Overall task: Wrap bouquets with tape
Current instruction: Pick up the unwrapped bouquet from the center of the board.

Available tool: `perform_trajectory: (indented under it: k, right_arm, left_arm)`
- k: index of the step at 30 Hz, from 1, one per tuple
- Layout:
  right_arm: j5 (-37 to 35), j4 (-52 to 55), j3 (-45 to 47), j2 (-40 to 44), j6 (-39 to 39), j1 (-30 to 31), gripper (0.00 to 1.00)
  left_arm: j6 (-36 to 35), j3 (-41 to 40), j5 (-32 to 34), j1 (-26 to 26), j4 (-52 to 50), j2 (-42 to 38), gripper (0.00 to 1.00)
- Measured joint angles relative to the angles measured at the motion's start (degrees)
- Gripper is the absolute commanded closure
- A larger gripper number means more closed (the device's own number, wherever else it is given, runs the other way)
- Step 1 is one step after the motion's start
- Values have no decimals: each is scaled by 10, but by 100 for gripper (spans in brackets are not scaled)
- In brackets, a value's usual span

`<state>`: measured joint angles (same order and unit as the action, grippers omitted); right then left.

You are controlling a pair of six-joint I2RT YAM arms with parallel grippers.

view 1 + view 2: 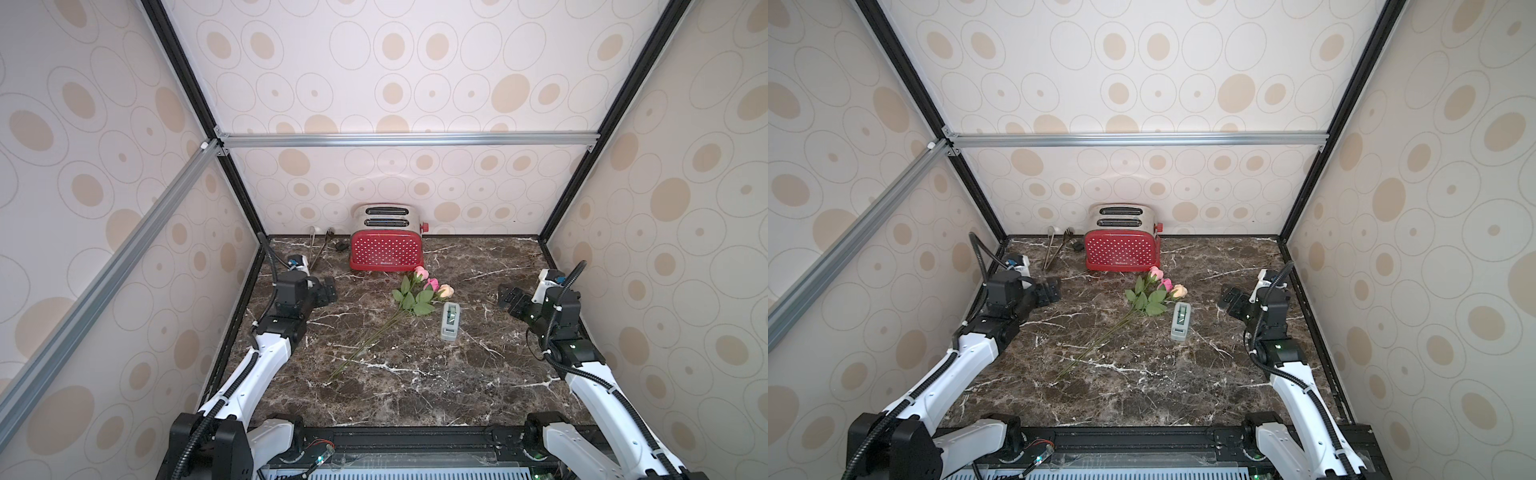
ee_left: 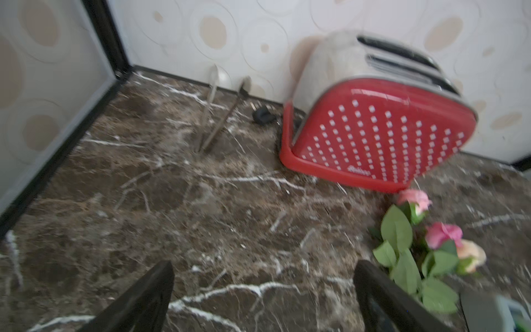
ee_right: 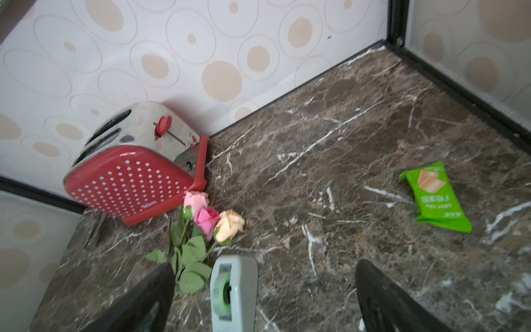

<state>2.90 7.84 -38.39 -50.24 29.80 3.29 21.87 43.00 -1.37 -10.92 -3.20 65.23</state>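
Pink and peach roses point(image 1: 420, 296) are lying mid-counter point(image 1: 415, 399) just beside the tape point(image 1: 450, 321), left fingers point(image 2: 138, 299) and right fingers point(image 3: 385, 299) hanging apart, empty, an off-centre pinch likely scattering their loose thin stems point(image 1: 365, 344).

A: Do we read any marking on the toaster point(image 1: 386, 254)?
B: We see one small white word low on its red front, too blurred to read.
A: And the green snack packet point(image 3: 435, 198)?
B: White print below a wafer picture; we cannot read it.
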Motion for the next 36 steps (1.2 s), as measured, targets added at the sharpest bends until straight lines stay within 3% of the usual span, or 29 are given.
perform_trajectory:
  k: [5,12,18,26,29,34,36]
  right_arm:
    - [50,66,-41,3,3,7,0]
    - [58,137,-64,10,-12,63,0]
    - [46,172,-73,14,-18,103,0]
    - [37,199,-78,41,-18,121,0]
    - [34,205,-78,54,-16,121,0]
    - [29,209,-78,69,-11,121,0]
    - [28,209,-78,70,-9,121,0]
  left_arm:
    - [-13,0,-5,-113,-44,26,11]
    - [-62,48,-5,-217,-96,168,21]
    - [-107,114,4,-259,-131,288,22]
    - [-150,197,17,-265,-160,401,25]
    - [-158,232,18,-266,-162,428,35]
    - [-160,259,19,-268,-163,451,66]
    - [-153,259,20,-269,-162,452,70]
